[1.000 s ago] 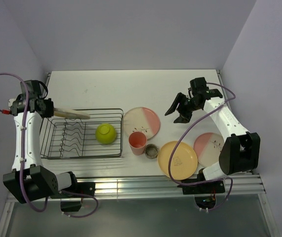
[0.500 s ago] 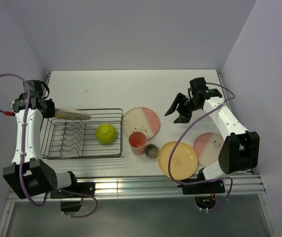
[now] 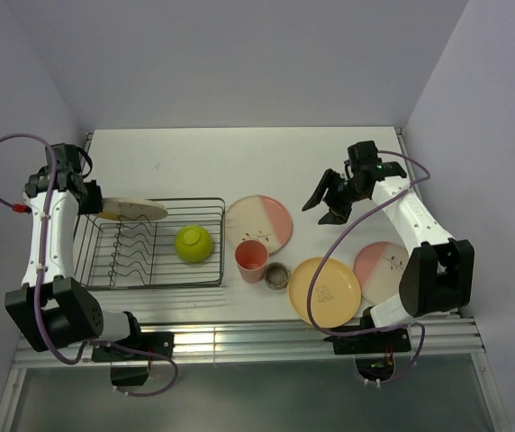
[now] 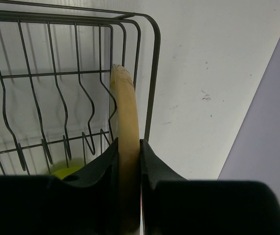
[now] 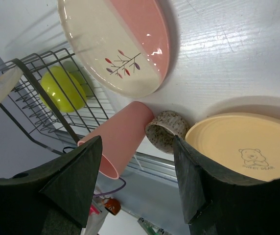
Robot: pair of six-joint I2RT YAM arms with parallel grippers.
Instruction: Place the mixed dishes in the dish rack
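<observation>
My left gripper [image 3: 93, 203] [image 4: 128, 161] is shut on the rim of a cream plate [image 3: 134, 211] [image 4: 125, 112] and holds it over the far left end of the dark wire dish rack [image 3: 194, 200] [image 4: 152, 73]. A yellow-green bowl [image 3: 194, 243] [image 5: 64, 88] sits in the rack's right end. My right gripper [image 3: 326, 203] [image 5: 137, 186] is open and empty, above the table right of a cream-and-pink plate [image 3: 258, 223] [image 5: 115, 44]. A pink cup [image 3: 251, 259] [image 5: 118, 142] and a tiny speckled grey-brown cup [image 3: 277, 275] [image 5: 167, 131] stand beside the rack.
A yellow-orange plate [image 3: 326, 290] [image 5: 243, 147] and a second cream-and-pink plate [image 3: 383, 270] lie near the front right. The rack's wavy divider wires [image 4: 57, 98] run below the held plate. Walls close in at the back and sides.
The left gripper has shifted slightly with the plate, which now shows more of its face from above. The right arm has not moved.
</observation>
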